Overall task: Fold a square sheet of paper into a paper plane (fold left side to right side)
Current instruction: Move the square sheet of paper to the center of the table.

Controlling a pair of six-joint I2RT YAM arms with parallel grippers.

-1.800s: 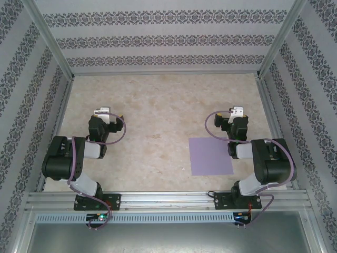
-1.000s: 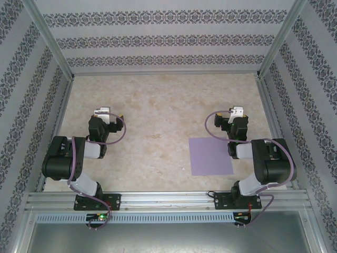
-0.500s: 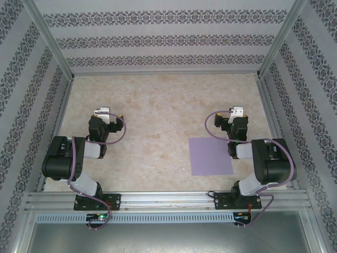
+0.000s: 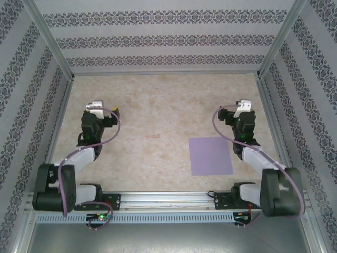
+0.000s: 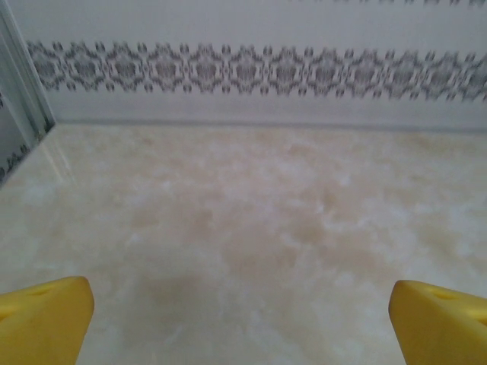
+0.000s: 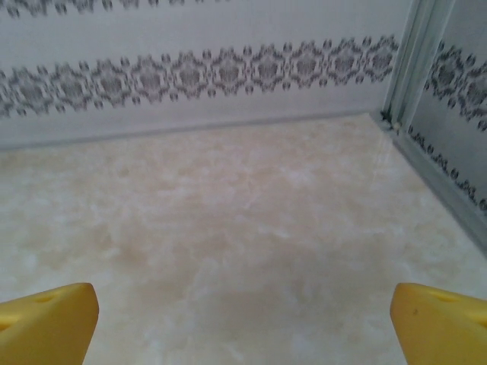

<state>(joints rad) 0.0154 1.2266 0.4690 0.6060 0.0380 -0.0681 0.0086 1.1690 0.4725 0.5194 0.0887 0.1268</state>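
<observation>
So, counting it up: two arms, two grippers, and exactly one square sheet of paper [image 4: 210,156], no folds that I could see. The sheet was plain lilac, matte and thin-looking, and lay flat on the right half of the table [image 4: 158,105], toward the near edge, just beside the right arm's forearm. From above I couldn't tell if the arm overhung the paper's right edge a bit. The table itself was a beige, marble-ish mottled surface, slightly glossy. Three walls [image 4: 158,39] closed it in, pale with bands of dark ornamental pattern, and there were metal posts in the corners and a ribbed aluminium rail [image 4: 168,199] along the front where the bases were bolted. The left gripper [image 4: 99,110] sat over the left half, well apart from the paper. The right gripper [image 4: 240,112] was just past the sheet's far right corner, not touching it. Each arm was black and pale grey with one purple cable [image 4: 113,129] looped along it, so two cables total. In the top view the fingers were too small to make out. In the wrist views, the left gripper [image 5: 243,323] had two yellow fingertips [image 5: 46,319] cut off at the bottom corners, spread wide with only bare table between them. Same for the right gripper [image 6: 243,323]: two blunt yellow fingertips [image 6: 437,323], spread wide and gripping nothing.
</observation>
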